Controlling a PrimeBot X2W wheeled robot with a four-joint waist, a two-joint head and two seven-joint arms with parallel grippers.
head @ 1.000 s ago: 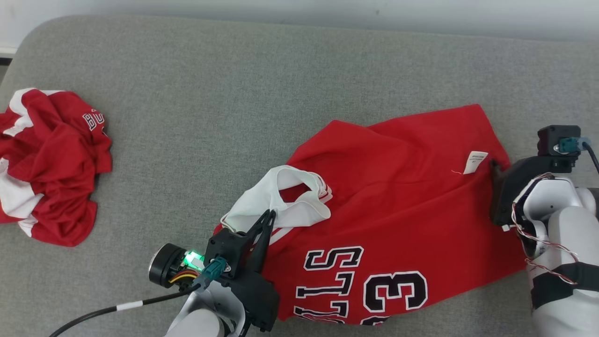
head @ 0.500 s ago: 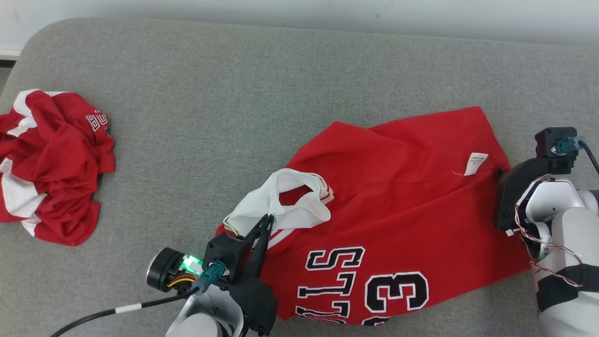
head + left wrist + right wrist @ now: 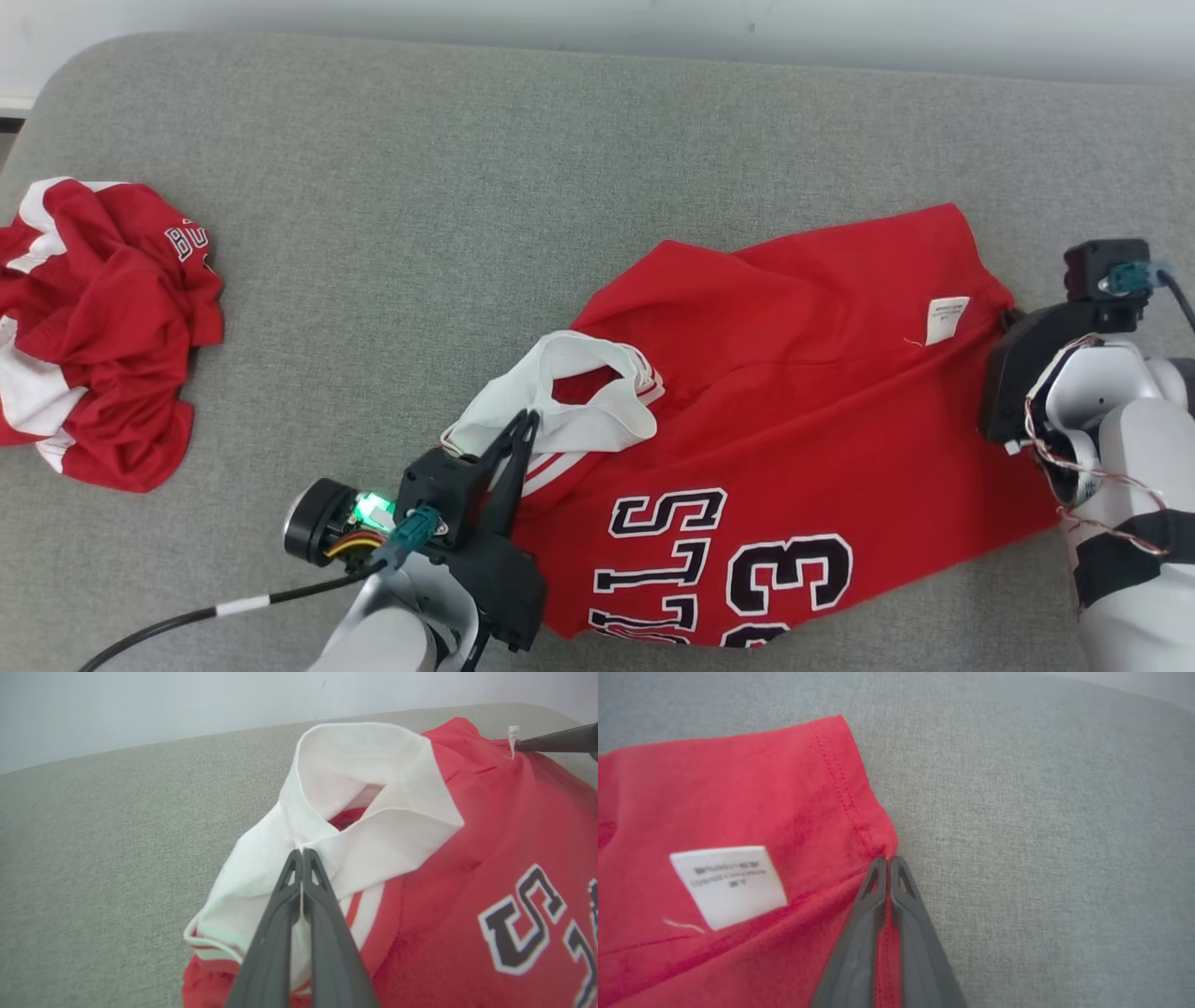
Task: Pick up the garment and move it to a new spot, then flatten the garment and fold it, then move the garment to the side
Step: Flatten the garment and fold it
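Toward cushion's (image 3: 467, 140) near edge, right half: noted garment (image 3: 794, 392) rumpled. Found left gripper (image 3: 301, 851) pinching white trim (image 3: 355, 765), right gripper (image 3: 888, 858) nipping hem corner (image 3: 871, 833) (shallow bite). Could slip free under uneven pull.

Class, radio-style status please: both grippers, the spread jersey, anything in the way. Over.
Left gripper shut on jersey, white section. Right gripper shut on its red hem. Crumpled second jersey far left, well apart.
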